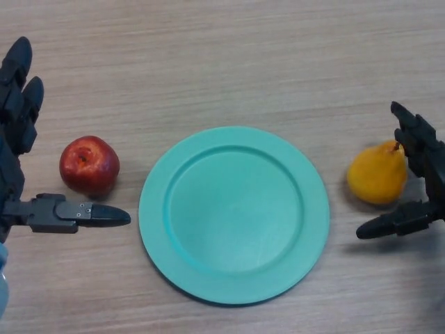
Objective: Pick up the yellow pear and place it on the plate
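A yellow pear (377, 173) lies on the wooden worktop (229, 62) just to the right of an empty green plate (156, 209), framed by the robot's right hand (425, 182), whose fingers and thumb are spread apart on either side of the fruit without closing on it. The hand appears positioned for a grasp from the outer side, which would leave a clear path inward to the plate. On the plate's other side, a red apple (89, 165) sits between the parted fingers and thumb of the left hand (21, 156), which holds nothing and seems merely parked. The pear is not yet lifted.
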`<state>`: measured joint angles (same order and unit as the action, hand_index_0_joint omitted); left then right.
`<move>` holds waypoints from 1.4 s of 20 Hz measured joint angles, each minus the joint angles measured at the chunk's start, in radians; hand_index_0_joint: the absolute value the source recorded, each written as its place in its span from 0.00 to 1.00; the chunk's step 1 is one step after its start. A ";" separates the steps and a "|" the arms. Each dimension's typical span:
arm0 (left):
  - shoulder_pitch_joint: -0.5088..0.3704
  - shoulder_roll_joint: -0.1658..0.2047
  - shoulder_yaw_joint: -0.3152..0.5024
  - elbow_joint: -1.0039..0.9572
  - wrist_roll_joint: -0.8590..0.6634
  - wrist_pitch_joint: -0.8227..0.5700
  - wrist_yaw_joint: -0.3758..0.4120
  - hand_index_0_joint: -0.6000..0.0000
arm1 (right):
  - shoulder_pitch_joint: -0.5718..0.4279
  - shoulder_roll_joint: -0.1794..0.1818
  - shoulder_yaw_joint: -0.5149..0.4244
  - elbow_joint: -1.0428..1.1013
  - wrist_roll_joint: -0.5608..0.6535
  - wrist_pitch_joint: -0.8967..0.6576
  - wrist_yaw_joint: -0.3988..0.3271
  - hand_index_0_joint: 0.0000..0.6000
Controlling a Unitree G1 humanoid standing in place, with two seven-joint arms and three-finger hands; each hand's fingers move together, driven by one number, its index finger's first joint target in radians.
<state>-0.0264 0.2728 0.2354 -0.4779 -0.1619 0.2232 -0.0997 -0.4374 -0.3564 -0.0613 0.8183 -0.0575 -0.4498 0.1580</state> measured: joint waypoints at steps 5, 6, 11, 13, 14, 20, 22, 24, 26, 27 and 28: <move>0.014 0.000 0.003 0.000 -0.001 -0.001 0.000 1.00 | -0.003 0.027 -0.001 -0.019 0.013 0.037 -0.031 1.00; 0.015 0.000 0.004 0.000 -0.001 -0.001 0.000 1.00 | 0.002 0.035 -0.001 -0.054 0.043 0.087 -0.029 1.00; 0.016 0.000 0.015 0.000 -0.001 0.000 0.000 1.00 | 0.050 0.035 -0.010 -0.246 0.142 0.246 -0.003 1.00; 0.014 0.000 0.014 0.000 -0.002 0.000 0.000 1.00 | 0.083 0.036 -0.017 -0.415 0.239 0.375 -0.006 1.00; 0.012 0.000 0.014 0.000 -0.003 0.000 0.000 1.00 | 0.099 0.038 -0.020 -0.513 0.256 0.425 -0.025 1.00; 0.010 -0.001 0.012 0.028 -0.002 -0.011 0.003 1.00 | 0.187 0.149 0.081 -0.760 0.204 0.484 -0.050 1.00; 0.008 -0.001 0.012 0.030 -0.002 -0.014 0.011 1.00 | 0.208 0.168 0.171 -0.770 0.175 0.484 -0.062 1.00; 0.011 -0.001 0.013 0.031 -0.002 -0.022 0.011 1.00 | 0.235 0.175 0.270 -0.784 0.129 0.474 -0.091 1.00; 0.015 -0.002 0.012 0.031 -0.002 -0.023 0.011 1.00 | 0.238 0.175 0.328 -0.751 0.110 0.440 -0.157 1.00; 0.016 -0.003 0.012 0.031 -0.002 -0.023 0.011 1.00 | 0.238 0.175 0.338 -0.737 0.110 0.435 -0.176 1.00; 0.016 -0.003 0.012 0.031 -0.002 -0.023 0.011 1.00 | 0.242 0.175 0.344 -0.726 0.102 0.431 -0.185 1.00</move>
<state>-0.0101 0.2699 0.2478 -0.4472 -0.1644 0.2007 -0.0889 -0.1955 -0.1812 0.2827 0.0927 0.0445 -0.0185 -0.0268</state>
